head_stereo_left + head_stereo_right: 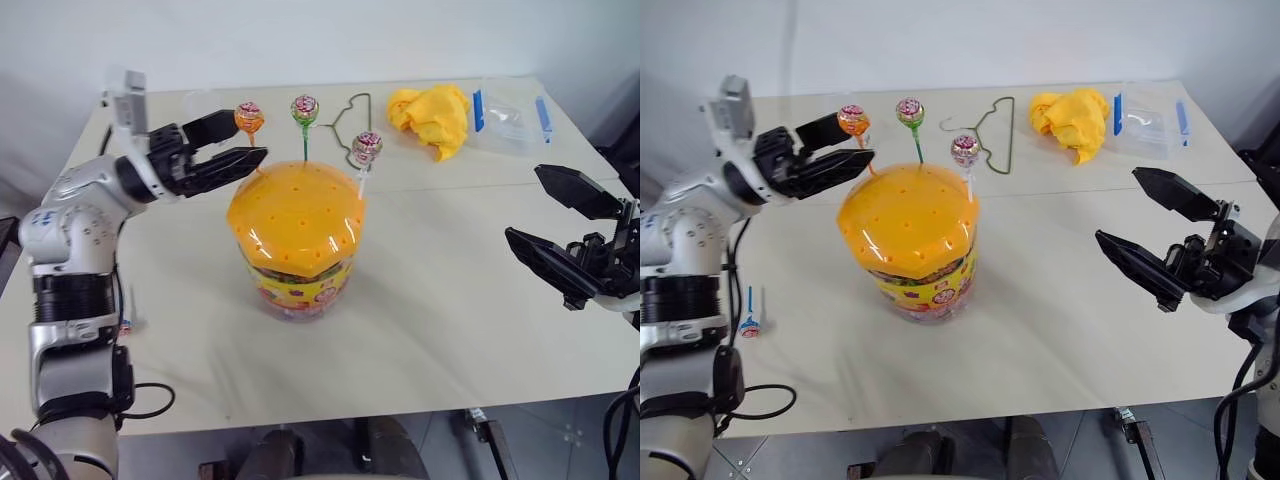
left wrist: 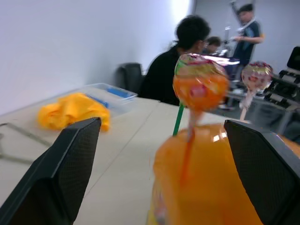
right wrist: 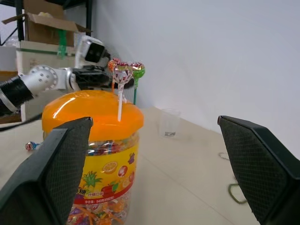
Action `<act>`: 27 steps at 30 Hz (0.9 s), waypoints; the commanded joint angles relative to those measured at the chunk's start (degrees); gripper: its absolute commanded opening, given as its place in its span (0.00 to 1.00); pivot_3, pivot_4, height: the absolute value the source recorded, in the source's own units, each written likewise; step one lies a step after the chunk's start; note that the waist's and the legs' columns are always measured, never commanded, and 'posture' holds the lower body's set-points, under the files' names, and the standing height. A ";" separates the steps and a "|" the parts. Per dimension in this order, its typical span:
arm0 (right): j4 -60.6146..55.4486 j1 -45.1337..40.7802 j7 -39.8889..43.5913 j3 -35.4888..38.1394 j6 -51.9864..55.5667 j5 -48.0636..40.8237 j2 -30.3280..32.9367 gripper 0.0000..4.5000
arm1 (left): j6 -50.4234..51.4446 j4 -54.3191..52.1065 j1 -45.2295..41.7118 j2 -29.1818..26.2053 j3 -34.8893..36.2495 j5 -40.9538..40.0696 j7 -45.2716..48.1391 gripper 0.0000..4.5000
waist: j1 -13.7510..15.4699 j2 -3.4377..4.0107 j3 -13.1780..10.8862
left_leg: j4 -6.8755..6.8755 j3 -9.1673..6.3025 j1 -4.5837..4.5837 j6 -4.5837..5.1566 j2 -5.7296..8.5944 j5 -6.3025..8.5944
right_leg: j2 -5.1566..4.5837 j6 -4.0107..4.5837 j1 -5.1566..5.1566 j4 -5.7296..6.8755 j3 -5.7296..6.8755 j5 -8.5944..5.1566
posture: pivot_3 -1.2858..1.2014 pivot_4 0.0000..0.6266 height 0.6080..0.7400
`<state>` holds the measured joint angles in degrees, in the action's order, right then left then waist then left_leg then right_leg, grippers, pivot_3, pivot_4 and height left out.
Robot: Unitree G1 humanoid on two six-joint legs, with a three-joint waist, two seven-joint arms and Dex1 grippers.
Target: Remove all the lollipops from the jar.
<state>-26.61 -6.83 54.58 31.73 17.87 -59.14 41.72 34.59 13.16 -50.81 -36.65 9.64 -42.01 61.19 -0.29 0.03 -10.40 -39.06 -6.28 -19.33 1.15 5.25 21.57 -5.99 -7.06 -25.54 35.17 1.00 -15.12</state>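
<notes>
Both grippers' fingers open; hanger (image 1: 352, 125), cloth (image 1: 432, 115) lie behind jar (image 1: 295, 235).

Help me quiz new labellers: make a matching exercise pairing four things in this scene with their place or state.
Things:
1. blue-stick lollipop
2. green-stick lollipop
3. cloth
4. left tool

Place or state:
A. open
B. stuck upright in the jar lid
C. lying alone near the table's left edge
D. crumpled beside the clear box

Pairs: 1-C, 2-B, 3-D, 4-A
</notes>
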 commanded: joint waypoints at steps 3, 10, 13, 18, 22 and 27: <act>-4.46 1.46 -2.29 1.31 -0.18 -1.82 -0.61 1.00 | 2.64 0.71 -2.23 -0.07 -0.63 0.05 2.19 0.87 | 0.52 0.00 0.00 | -0.10 -0.05 0.01 -0.03 -0.02 0.01 | 0.04 0.00 0.00 -0.01 0.00 0.00 | 0.52 0.24 1.00; -4.83 2.39 -2.88 1.16 -0.75 -1.43 -0.81 1.00 | 4.90 1.31 -4.31 -0.12 -0.05 -0.37 2.61 0.42 | 1.77 0.00 0.00 | -0.17 -0.10 -0.01 -0.02 0.03 0.01 | 0.05 -0.01 0.02 -0.08 -0.16 0.01 | 0.52 0.24 1.00; -4.26 1.92 -2.87 0.36 -1.05 -0.86 -1.06 1.00 | 4.46 1.57 -5.22 0.44 -0.27 0.39 1.98 0.23 | 1.78 -0.01 0.00 | -0.17 -0.15 -0.03 -0.02 0.05 0.01 | 0.05 -0.01 0.03 -0.08 -0.15 0.01 | 0.52 0.24 1.00; -3.17 0.32 -2.34 -1.23 -1.40 -0.38 -1.66 1.00 | 6.16 1.88 -7.30 1.99 4.35 -3.01 -1.79 0.01 | 1.73 -0.03 -0.02 | -0.18 -0.13 -0.03 -0.03 0.04 0.01 | 0.07 -0.01 0.03 -0.09 -0.13 0.01 | 0.52 0.24 1.00; -2.36 -1.44 -1.78 -2.99 -1.15 -0.51 -2.12 1.00 | 10.03 3.31 -8.79 0.61 12.32 -7.76 -7.88 0.01 | 1.43 -0.04 -0.02 | -0.18 -0.14 -0.05 -0.03 0.01 0.01 | 0.08 -0.01 0.00 0.06 -0.12 0.01 | 0.52 0.24 1.00; -0.88 -3.37 -0.08 -5.21 -0.65 -0.16 -1.94 1.00 | 16.07 1.41 1.29 -11.96 14.19 -1.71 -14.28 0.01 | 0.07 0.00 0.00 | -0.01 -0.12 0.12 -0.07 0.01 0.03 | 0.16 0.00 -0.07 0.13 -0.22 0.00 | 0.52 0.24 1.00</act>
<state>-27.04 -9.35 53.77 26.50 17.57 -58.99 39.76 48.64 16.33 -52.04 -46.04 23.43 -46.16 48.55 -0.23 0.04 -10.40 -39.06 -6.46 -19.15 1.07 5.28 21.61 -5.76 -7.06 -25.62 35.34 0.67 -15.12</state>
